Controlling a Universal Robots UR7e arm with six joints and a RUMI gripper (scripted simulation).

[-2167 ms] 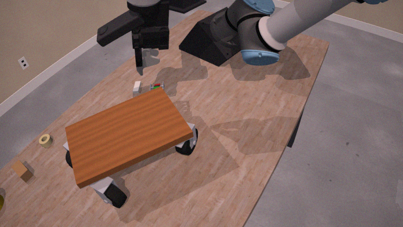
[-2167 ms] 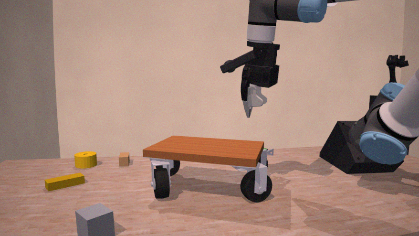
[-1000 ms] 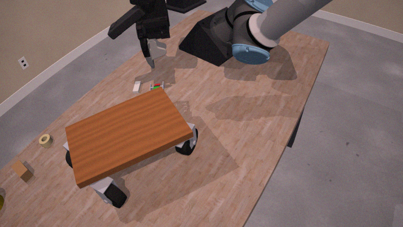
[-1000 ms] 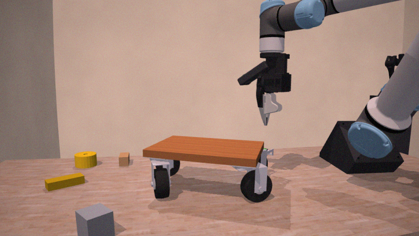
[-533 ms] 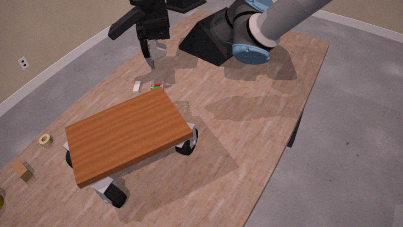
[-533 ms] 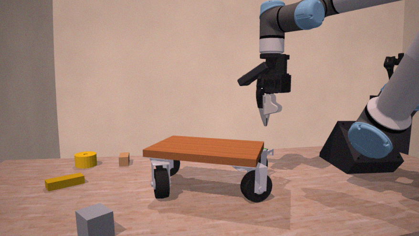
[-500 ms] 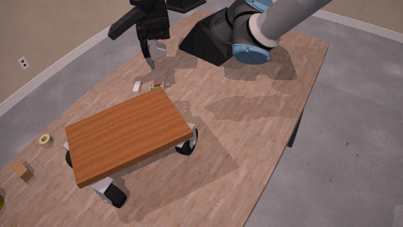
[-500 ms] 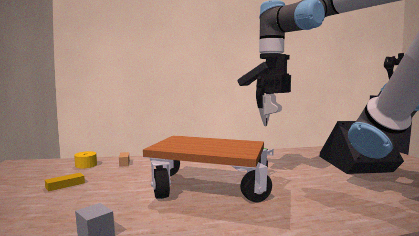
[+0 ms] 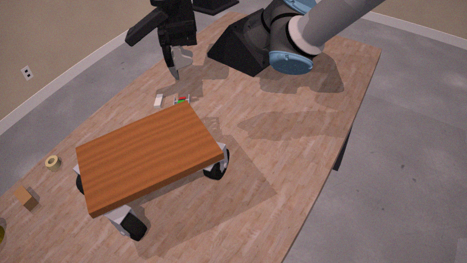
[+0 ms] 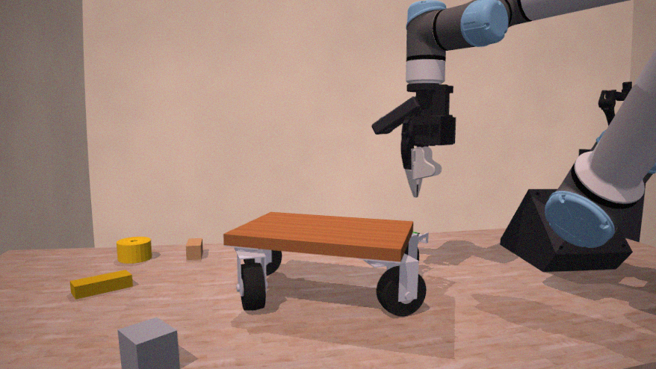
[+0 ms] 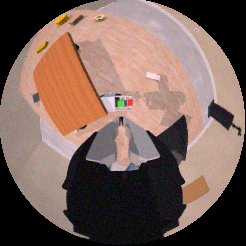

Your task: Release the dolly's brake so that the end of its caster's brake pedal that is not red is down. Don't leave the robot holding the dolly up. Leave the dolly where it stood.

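Observation:
The dolly (image 9: 147, 150) (image 10: 320, 231) (image 11: 62, 82) has an orange wooden deck and black casters and stands on all its wheels on the table. Its brake pedal (image 9: 181, 99) (image 11: 124, 103) sticks out past the deck's far corner, with a green end and a red end; in the exterior view only a green speck of the pedal (image 10: 415, 234) shows. My gripper (image 9: 176, 76) (image 10: 415, 193) (image 11: 121, 117) is shut and empty. It points straight down and hangs well above the pedal, touching nothing.
A small white block (image 9: 158, 100) (image 11: 152, 76) lies beside the pedal. A tape roll (image 9: 52, 162), a tan cube (image 9: 25, 197) (image 10: 193, 248), a yellow cylinder (image 10: 133, 249), a yellow bar (image 10: 101, 283) and a grey cube (image 10: 147, 343) lie past the dolly's other end. The arm's base (image 9: 248, 49) (image 10: 564, 238) stands behind.

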